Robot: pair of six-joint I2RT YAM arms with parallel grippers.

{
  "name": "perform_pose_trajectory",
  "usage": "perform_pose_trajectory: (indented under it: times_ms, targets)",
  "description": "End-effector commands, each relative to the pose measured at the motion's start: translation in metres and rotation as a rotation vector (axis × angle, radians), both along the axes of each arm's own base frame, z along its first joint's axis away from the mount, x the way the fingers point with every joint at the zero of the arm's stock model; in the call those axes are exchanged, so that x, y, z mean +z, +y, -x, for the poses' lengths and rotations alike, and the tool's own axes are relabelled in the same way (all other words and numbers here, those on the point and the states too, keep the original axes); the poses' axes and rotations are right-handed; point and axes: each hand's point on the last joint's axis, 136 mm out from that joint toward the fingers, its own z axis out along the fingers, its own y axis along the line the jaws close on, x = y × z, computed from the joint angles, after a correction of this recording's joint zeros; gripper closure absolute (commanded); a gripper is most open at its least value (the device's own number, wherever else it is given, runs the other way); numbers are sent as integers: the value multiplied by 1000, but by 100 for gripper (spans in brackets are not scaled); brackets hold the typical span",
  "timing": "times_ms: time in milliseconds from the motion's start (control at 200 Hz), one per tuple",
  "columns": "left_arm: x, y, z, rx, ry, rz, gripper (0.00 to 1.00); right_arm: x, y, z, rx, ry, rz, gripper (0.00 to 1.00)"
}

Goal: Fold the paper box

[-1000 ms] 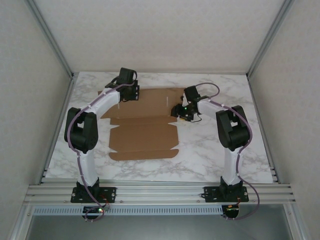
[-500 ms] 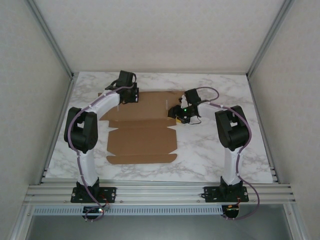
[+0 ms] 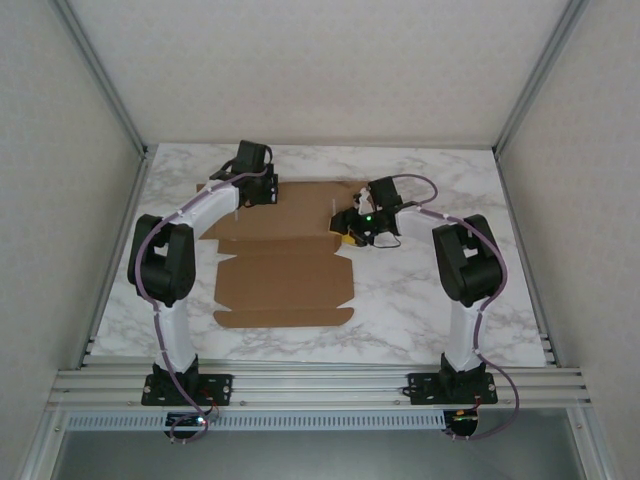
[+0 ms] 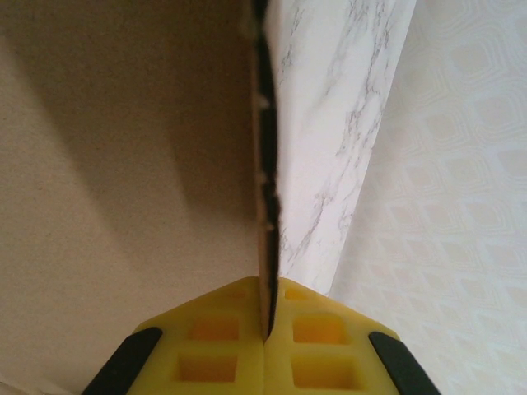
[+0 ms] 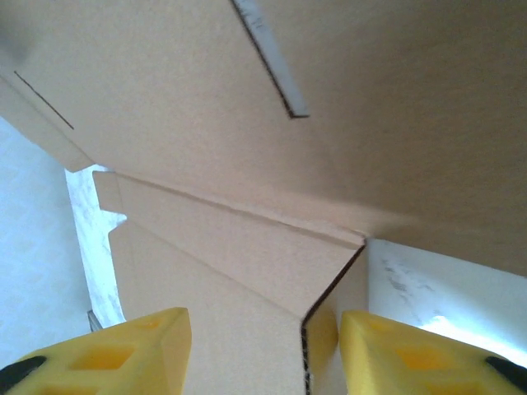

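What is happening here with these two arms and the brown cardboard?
Two robot arms are working on the paper box, a brown cardboard sheet with its large back panel tilted up off the marble table. The left end effector is shut on the sheet's far edge, near its middle. The right end effector is open, its pads apart on either side of a raised flap at the sheet's right side. The box is not yet folded up.

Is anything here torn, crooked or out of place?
Nothing looks damaged. The paper box has its back panel raised off the table and one right-edge flap creased upward inside the open right gripper; the left gripper pinches its far edge. That looks like folding, not a fault.
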Motion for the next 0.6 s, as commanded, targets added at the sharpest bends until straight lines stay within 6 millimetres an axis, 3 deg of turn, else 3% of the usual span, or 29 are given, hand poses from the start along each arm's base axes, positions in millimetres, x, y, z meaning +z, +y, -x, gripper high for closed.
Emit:
perform_pose_trajectory:
  times_ms: [0,175,355,446,596]
  targets:
    - [37,3,-5,18,-74,38,100,8,16,8,41,3,-32,49]
    - [39,-1,-7,10,-81,47,100,-5,26,11,78,-1,38,49]
    - [41,-3,-7,3,-90,51,100,-42,13,9,107,-57,294,49]
    - [40,-5,-7,-1,-90,55,100,-54,11,9,106,-62,336,49]
    - [44,-7,-8,-10,-104,60,100,-57,9,8,108,-75,354,50]
